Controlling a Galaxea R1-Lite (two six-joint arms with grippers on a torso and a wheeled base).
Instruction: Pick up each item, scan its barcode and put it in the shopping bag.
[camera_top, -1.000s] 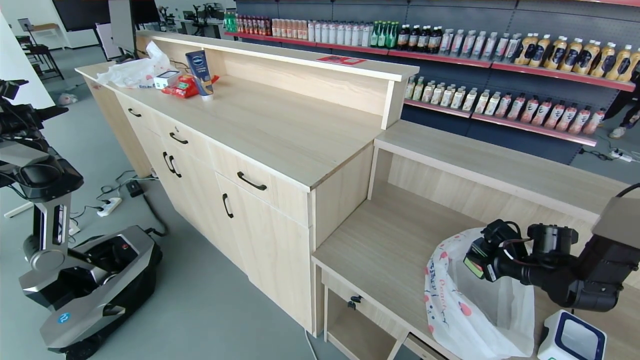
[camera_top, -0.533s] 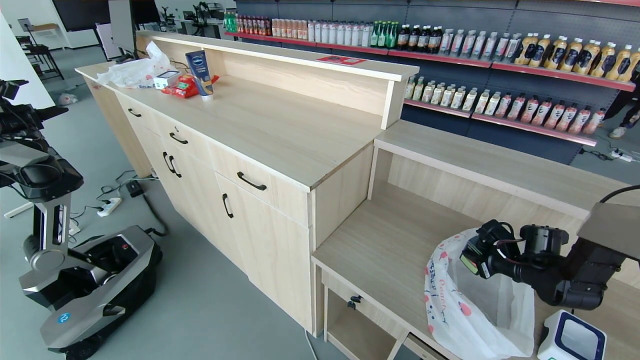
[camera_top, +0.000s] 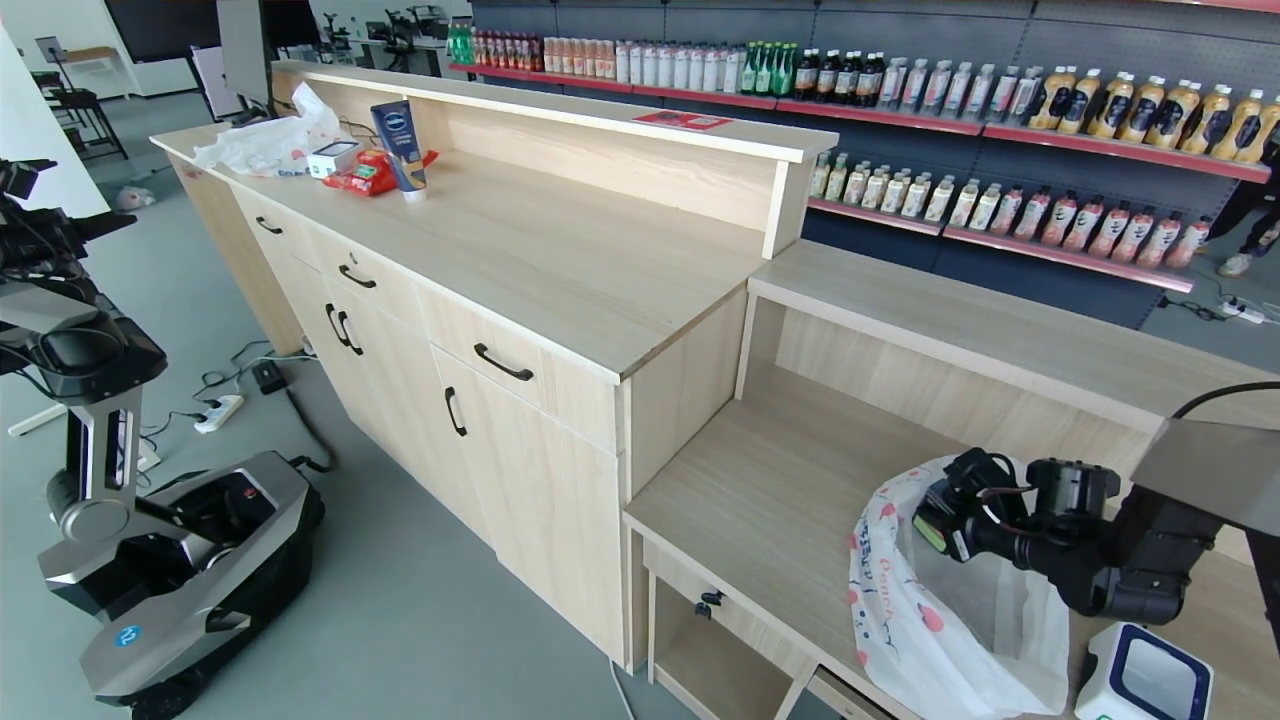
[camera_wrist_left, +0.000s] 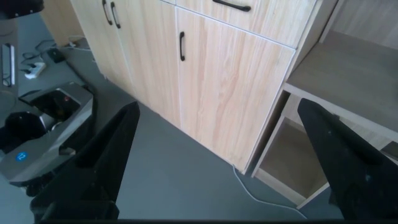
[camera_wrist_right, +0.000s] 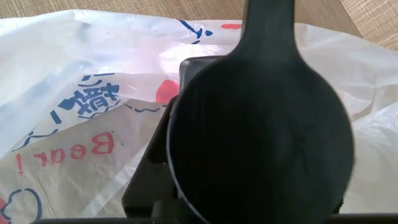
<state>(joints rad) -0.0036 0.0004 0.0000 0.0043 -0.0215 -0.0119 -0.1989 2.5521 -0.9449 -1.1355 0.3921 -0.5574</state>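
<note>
While right fingers (camera_top: 955, 505) grip a dark, green-labelled item (camera_top: 935, 530) over the printed shopping bag (camera_top: 900, 620) | left fingers (camera_wrist_left: 106, 162) spread open

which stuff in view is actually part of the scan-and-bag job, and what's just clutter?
Job: shopping bag, scanner, right gripper over the bag; likely items to scan: blue tube, red packet, small white box.
Lying about: crumpled plastic bag, shelf bottles, floor power strip.
</note>
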